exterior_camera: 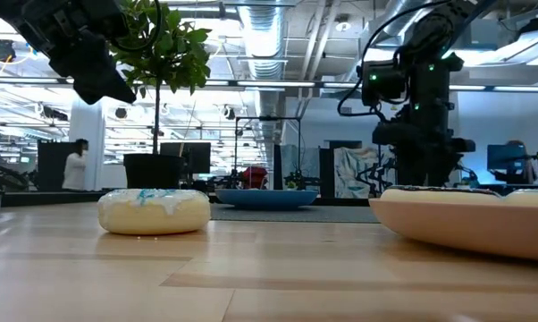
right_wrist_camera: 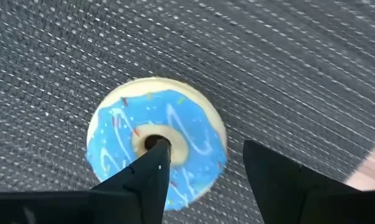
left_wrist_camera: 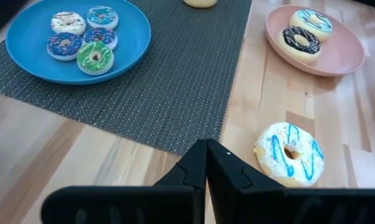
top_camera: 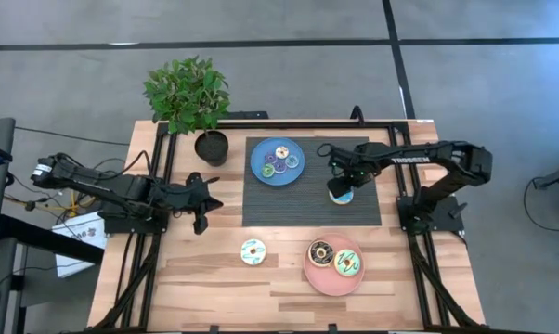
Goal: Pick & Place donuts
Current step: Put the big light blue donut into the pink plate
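Arms: two, dark, jointed
Right arm [top_camera: 419,158]: white lettering along it
Left arm [top_camera: 103,186]: black, cables at base
Claw fingers [right_wrist_camera: 144,180]: black, pointed

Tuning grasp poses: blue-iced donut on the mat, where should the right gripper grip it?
Across one side of the ring, from straight above. The blue donut lies flat on the mat, hole up. The right gripper is open, one finger over the hole, the other outside the rim.

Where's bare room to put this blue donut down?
Pink plate: room on its near rim, beside the brown donut and the light blue donut. Bare wood between that plate and the cream donut. Blue plate is crowded at its middle.
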{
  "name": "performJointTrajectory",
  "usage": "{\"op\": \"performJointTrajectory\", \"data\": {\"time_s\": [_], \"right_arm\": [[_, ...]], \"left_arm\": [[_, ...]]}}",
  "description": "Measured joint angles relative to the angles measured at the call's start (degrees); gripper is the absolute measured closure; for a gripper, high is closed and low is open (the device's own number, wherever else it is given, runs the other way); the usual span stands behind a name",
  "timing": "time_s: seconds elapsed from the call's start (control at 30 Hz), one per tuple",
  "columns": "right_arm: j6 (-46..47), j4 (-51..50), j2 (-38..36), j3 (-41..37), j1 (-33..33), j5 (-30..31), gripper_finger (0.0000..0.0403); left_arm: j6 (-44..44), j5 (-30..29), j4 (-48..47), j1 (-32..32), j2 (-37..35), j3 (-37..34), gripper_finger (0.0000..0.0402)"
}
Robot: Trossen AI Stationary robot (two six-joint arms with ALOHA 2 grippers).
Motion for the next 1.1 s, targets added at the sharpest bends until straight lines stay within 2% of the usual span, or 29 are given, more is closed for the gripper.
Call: {"op": "performJointTrajectory", "data": {"time_s": [0.37, 0.8, 1.1], "right_arm": [[-1.1, 1.8, 7.2, 0.1, 1.5, 0.2, 0.0211], [-1.2, 3.5, 7.3, 0.0, 2.7, 0.4, 0.0212], [-1.2, 3.6, 7.3, 0.1, 2.8, 0.0, 0.0264]], "left_arm": [[-3.3, -0.3, 0.1, 0.0, 0.0, 0.0, 0.0402], [-3.8, -0.2, 0.1, 0.0, 0.0, 0.0, 0.0401], [-4.3, -0.2, 0.1, 0.0, 0.0, 0.0, 0.0401]]}}
